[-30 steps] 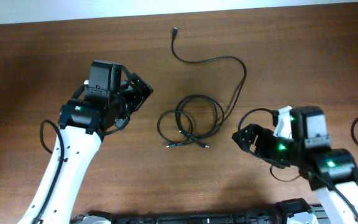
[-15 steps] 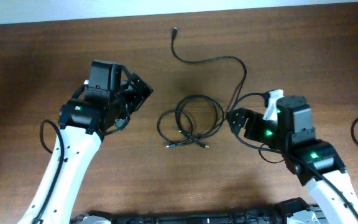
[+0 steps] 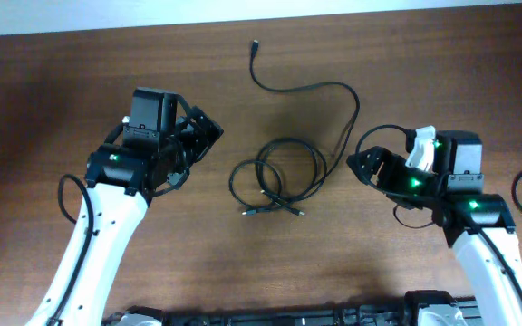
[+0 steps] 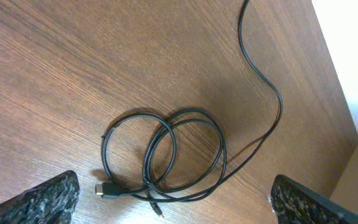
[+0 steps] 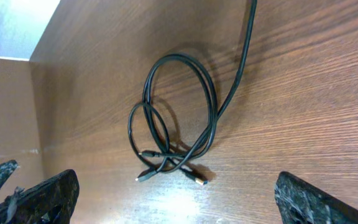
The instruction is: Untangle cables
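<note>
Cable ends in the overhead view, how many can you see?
3. The top cable end lies alone, far from the robot; the left cable end and right cable end sit at the coiled tangle's near side. Others may be hidden in it.

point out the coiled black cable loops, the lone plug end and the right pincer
coiled black cable loops (image 3: 288,139): overhead, top arc
lone black plug end (image 3: 255,43): overhead, connector tip
right pincer (image 3: 359,166): overhead, midway between fingertips
</note>
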You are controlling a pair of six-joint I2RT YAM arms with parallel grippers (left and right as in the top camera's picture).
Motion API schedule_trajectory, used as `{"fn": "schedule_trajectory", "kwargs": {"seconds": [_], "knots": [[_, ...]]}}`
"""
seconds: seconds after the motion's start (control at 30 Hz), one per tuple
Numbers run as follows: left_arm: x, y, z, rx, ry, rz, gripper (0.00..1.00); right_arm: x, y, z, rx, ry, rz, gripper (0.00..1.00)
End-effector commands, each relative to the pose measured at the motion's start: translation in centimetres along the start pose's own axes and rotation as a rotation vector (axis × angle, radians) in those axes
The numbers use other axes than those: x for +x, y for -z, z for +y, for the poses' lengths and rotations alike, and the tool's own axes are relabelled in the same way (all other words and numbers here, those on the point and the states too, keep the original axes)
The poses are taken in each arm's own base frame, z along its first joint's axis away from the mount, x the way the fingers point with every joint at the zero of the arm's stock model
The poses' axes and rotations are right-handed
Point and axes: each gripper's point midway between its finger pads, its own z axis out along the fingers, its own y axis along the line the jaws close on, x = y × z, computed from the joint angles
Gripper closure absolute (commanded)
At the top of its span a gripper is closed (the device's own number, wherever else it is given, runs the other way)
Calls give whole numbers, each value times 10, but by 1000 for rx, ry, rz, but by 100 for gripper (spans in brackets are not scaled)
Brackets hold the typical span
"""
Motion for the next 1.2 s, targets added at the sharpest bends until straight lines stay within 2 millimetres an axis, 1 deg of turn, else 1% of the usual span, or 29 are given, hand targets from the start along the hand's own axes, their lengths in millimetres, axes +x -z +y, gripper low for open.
{"fn": "schedule_trajectory", "kwargs": {"seconds": [0.0,0.07,0.17,0.23,0.27,0.33,0.37,0.4,0.47,0.53,0.6,0.7,0.8,0.83,0.87,0.9,0.93,0.97,1.0,1.07,1.1,1.13,1.17], "knots": [[-1,1,0,-2,-7,-11,1,-1,-3,9,-47,24,16,1],[-1,1,0,-2,-7,-11,1,-2,-6,19,-73,66,9,1],[-1,1,0,-2,-7,-11,1,14,-14,32,-87,124,52,1],[-2,1,0,-1,-7,-12,1,20,-20,34,-51,166,52,1],[-5,1,2,-10,-7,-28,1,23,-21,38,-61,182,60,0],[-22,3,12,-72,-7,-131,1,26,-23,45,-77,202,63,1],[-23,4,16,-89,-8,-139,1,27,-23,46,-81,207,65,1],[-22,4,19,-104,-59,-131,1,28,-24,47,-82,211,70,1],[-21,4,20,-128,-323,-111,1,30,-24,48,-83,215,73,1],[-18,4,25,-147,-344,-95,1,27,-25,45,-67,214,62,1],[-18,4,25,-147,-343,-95,1,25,-31,37,-33,203,64,1],[-18,4,25,-147,-343,-95,1,29,-47,28,-18,175,120,11],[-18,4,25,-147,-343,-95,1,30,-63,35,-68,181,156,14],[-18,4,26,-148,-343,-94,1,26,-77,28,-35,193,148,14],[-18,4,26,-148,-343,-94,1,21,-84,14,32,185,129,16],[-17,4,27,-154,-343,-89,1,13,-91,-5,127,179,92,17],[-16,4,28,-157,-342,-86,1,8,-95,-12,158,180,74,20],[-16,4,28,-157,-342,-86,1,5,-100,-13,154,183,69,25],[-16,4,28,-157,-342,-86,1,1,-110,-11,132,192,63,33],[-16,4,28,-156,-342,-87,1,-10,-123,-7,100,297,30,41],[-16,4,28,-156,-342,-87,1,-12,-129,-9,97,305,27,48],[-16,4,28,-156,-342,-87,1,-11,-136,-14,105,301,36,51],[-16,4,28,-156,-342,-87,1,-9,-142,-21,115,304,51,52]]}}
